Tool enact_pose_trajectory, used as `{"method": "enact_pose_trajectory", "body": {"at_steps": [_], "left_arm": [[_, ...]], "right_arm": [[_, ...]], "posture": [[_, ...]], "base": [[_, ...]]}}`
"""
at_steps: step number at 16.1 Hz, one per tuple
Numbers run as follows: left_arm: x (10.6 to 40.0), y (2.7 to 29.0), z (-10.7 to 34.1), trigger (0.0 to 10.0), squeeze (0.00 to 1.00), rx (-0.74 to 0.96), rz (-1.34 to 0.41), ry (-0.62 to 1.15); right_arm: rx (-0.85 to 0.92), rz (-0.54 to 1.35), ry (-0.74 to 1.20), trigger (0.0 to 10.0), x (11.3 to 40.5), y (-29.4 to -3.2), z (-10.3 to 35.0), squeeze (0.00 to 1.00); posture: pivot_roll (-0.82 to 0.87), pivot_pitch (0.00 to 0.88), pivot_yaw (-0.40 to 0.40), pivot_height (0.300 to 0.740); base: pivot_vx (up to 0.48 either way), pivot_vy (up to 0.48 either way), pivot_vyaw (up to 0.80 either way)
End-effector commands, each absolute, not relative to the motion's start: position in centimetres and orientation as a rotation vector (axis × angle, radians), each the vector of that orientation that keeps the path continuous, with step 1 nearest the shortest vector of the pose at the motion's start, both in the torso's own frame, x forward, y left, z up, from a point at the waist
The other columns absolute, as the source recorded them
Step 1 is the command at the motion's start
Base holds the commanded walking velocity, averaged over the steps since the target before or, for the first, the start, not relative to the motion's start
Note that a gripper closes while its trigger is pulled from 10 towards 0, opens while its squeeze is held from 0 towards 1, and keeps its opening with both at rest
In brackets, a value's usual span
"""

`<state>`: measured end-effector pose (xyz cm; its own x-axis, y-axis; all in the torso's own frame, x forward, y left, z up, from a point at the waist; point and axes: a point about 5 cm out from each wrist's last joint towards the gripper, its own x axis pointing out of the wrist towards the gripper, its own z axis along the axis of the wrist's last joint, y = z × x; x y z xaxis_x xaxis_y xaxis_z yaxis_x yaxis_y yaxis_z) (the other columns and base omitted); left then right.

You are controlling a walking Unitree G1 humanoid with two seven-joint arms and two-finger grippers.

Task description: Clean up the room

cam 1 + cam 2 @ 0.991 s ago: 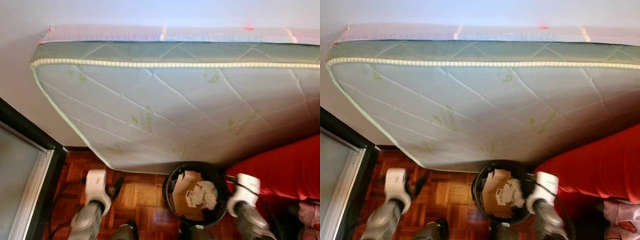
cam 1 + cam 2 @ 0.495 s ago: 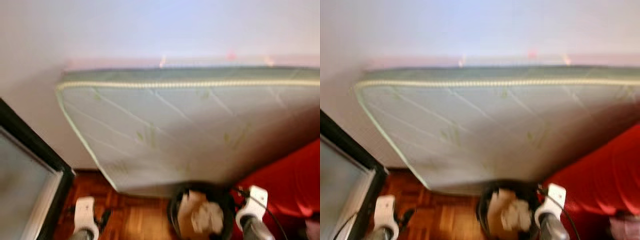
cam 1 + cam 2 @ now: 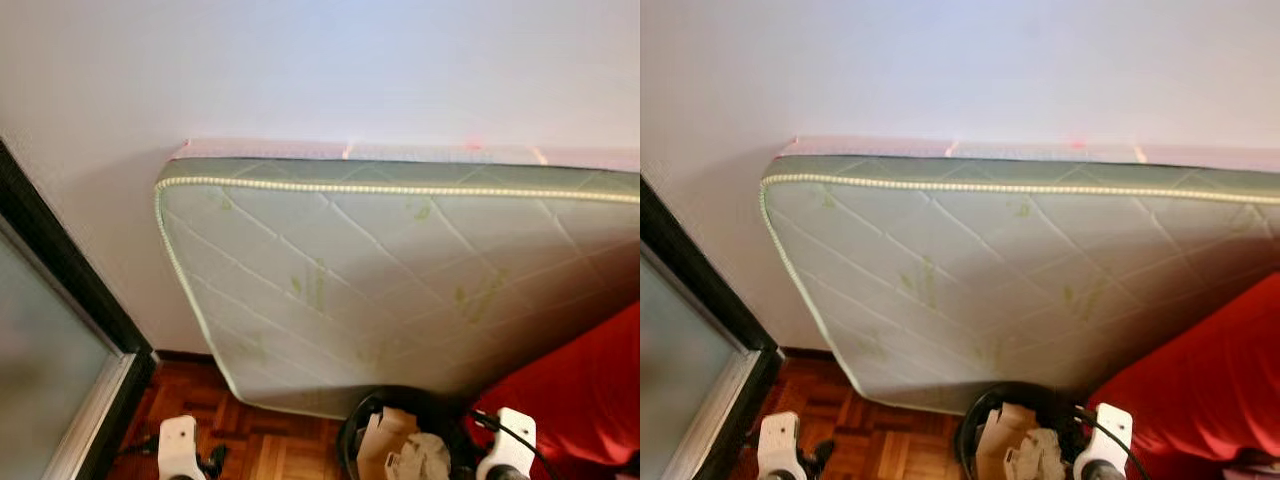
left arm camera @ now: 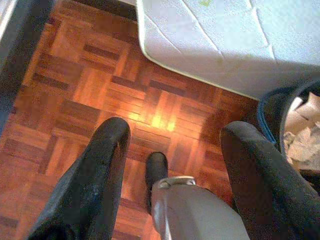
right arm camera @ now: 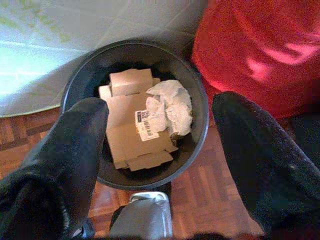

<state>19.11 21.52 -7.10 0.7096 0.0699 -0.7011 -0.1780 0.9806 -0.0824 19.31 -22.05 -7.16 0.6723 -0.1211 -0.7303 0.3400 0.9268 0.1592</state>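
Now | black bin (image 5: 134,115): cardboard pieces (image 5: 131,135), crumpled paper (image 5: 170,107) inside | right claw (image 5: 159,165) apart above bin | left claw (image 4: 172,165) apart over parquet floor (image 4: 90,90)

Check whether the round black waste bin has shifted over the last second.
No. The round black waste bin still sits below the quilted white mattress, beside the red fabric; only the camera view shifted.

Your robot: white wrists, black fingers

Your left gripper (image 4: 170,150) has two thick, matte black, rounded fingers (image 4: 100,170); below them is your silver-grey leg. The right gripper (image 5: 160,140) looks the same, its white wrist housing (image 3: 508,440) trailing a thin black cable (image 3: 500,426).
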Motion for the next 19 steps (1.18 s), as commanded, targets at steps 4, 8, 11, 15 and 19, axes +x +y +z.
{"method": "enact_pose_trajectory", "body": {"at_steps": [4, 8, 11, 15, 19], "left_arm": [[16.4, 23.4, -8.1, 10.0, 0.0, -0.147, 0.159, 0.862], [15.9, 23.6, -8.2, 10.0, 0.0, -0.137, 0.157, 0.889], [16.1, 22.9, -8.4, 10.0, 0.0, -0.137, 0.149, 0.902], [17.4, 20.5, -8.4, 10.0, 0.0, -0.137, 0.12, 0.9], [18.9, 20.2, -7.8, 10.0, 0.0, -0.131, 0.119, 0.873]], "right_arm": [[0.303, -0.267, 0.827, 10.0, 18.7, -21.8, -7.6, 0.0], [0.303, -0.264, 0.832, 10.0, 18.6, -21.8, -7.6, 0.0], [0.299, -0.258, 0.838, 10.0, 18.4, -21.8, -7.7, 0.0], [0.294, -0.255, 0.843, 10.0, 18.4, -21.8, -7.8, 0.0], [0.303, -0.271, 0.837, 10.0, 18.4, -21.8, -7.7, 0.0]], "posture": [[0.0, 0.0, -0.011, 0.74], [0.0, 0.0, 0.004, 0.74], [0.0, 0.0, 0.002, 0.74], [0.01, 0.0, -0.002, 0.74], [0.02, 0.0, -0.006, 0.74]], "base": [[0.0, 0.0, 0.0], [0.0, 0.0, 0.0], [0.0, 0.0, 0.0], [-0.126, 0.0, 0.0], [-0.259, 0.0, 0.0]]}}
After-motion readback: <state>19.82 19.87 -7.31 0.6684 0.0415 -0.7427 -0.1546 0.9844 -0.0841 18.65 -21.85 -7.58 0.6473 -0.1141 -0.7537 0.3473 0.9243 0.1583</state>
